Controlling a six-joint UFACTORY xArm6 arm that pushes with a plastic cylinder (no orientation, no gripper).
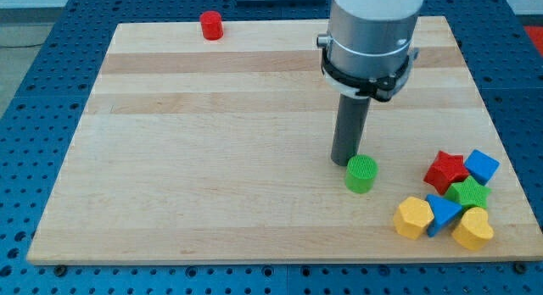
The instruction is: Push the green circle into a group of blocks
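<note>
Sitting just beside my tip (343, 162) on the worktop (212, 159), the green circle (361, 173) looks light, rigid and slippery, best pushed at its upper-left side; no hand exists to open or close.

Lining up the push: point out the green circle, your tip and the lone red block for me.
green circle (361, 172): camera view, on its ribbed top face.
my tip (343, 162): camera view, the rod's very end, beside the circle's upper left.
red cylinder (211, 25): camera view, on its side wall.
</note>
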